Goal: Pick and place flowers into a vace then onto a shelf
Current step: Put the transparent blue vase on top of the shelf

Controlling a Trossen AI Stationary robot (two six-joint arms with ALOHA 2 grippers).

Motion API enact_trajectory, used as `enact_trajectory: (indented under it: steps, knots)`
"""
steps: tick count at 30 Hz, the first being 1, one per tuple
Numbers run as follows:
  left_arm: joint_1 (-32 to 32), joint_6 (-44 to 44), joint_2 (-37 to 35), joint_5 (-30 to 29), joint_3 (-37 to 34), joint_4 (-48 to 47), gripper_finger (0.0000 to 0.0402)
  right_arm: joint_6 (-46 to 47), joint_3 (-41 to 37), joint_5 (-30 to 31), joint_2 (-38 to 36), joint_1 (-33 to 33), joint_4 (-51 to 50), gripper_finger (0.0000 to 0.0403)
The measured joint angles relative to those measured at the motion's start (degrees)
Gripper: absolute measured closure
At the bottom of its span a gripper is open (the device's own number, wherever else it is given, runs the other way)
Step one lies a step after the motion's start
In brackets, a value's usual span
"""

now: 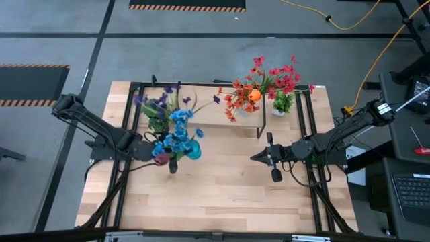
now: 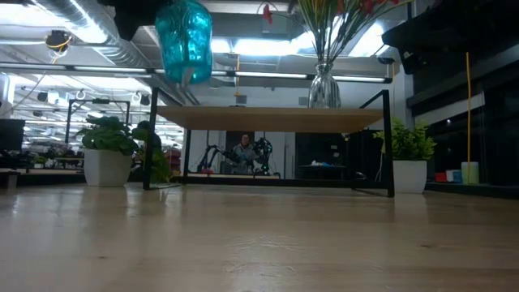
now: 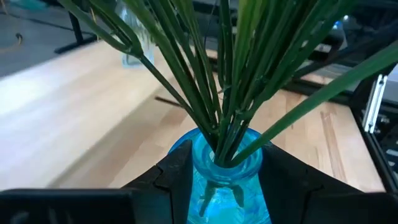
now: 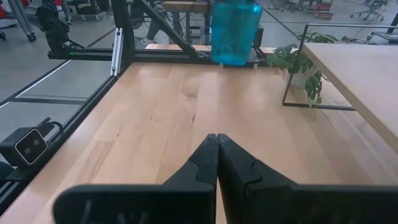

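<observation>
low view: blue vase (image 2: 184,39) top cut off | distant person (image 2: 242,151) blurred

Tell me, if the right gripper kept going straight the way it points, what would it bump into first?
Probably the blue vase held up by the left gripper. The right gripper points across bare table toward it, though the vase may hang above its path.

Overhead, table-level and wrist views share the table (image 1: 215,195).

A robotics lab: ceiling ducts (image 2: 89,40), taped concrete floor (image 1: 54,40), another robot arm (image 2: 212,156) behind.
</observation>
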Motion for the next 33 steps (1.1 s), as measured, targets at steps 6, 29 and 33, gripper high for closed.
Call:
enact_trajectory:
  steps: [6,29,33]
  knots:
    - [2.36,2.64,-3.47,0.16,0.01,-0.38,0.0256,0.00,0.00,0.00,0.00,0.00,0.33,0.0395]
    - [27.11,12.40,-3.65,18.93,7.69,-11.59,0.0256,-7.40,0.00,-0.02,-0.02,-5.35,3.30,0.0395]
    - [32.70,12.94,-2.99,21.58,7.72,-11.15,0.0256,-7.56,0.00,-0.02,-0.02,-6.48,3.32,0.0395]
